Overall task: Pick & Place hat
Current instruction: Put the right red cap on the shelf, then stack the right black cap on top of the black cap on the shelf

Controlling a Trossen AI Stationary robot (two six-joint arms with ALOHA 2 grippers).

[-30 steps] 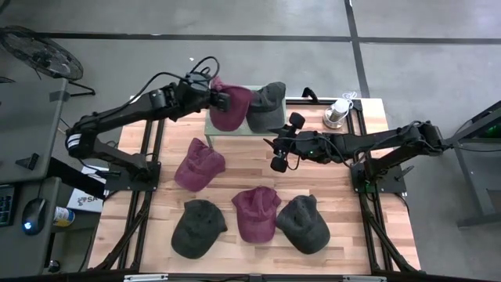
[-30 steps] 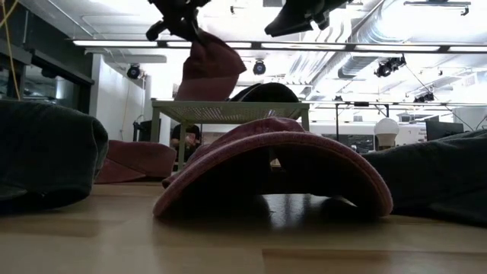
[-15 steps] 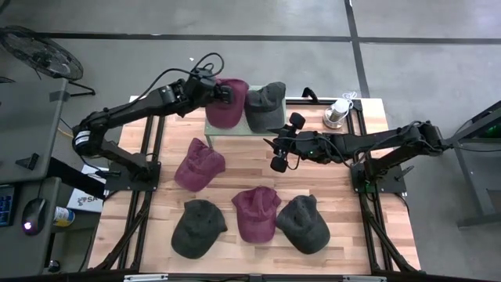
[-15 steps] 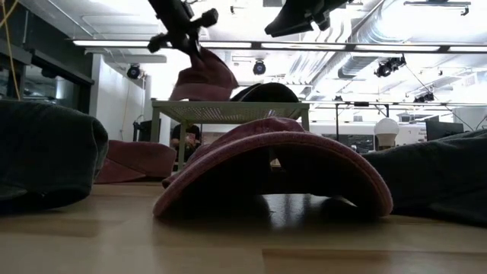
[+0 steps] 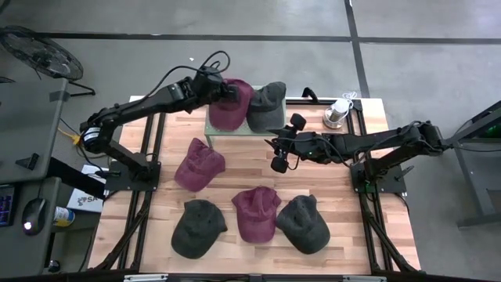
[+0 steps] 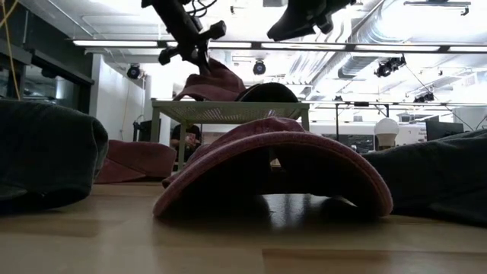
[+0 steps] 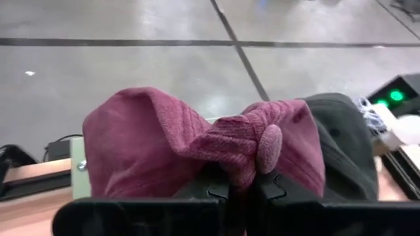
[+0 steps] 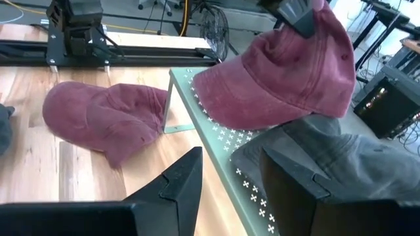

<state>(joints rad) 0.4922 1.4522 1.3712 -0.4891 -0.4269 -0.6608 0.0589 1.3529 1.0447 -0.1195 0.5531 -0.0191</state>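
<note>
Left claw (image 5: pixel 223 88) clenched on maroon hat (image 5: pixel 232 104), crown bunched, brim on green stand (image 5: pixel 215 129) beneath it. Advice: settle flat beside grey hat (image 5: pixel 265 106), then release. Right claw (image 5: pixel 280 153) waits, parted, empty.

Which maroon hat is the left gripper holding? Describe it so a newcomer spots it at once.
Find the green stand at the table's far edge. Two hats are on it: a maroon hat and, on its right, a grey hat. Unlike the two other maroon hats lying flat on the wood, this one is pinched at its crown by the left gripper.
</note>
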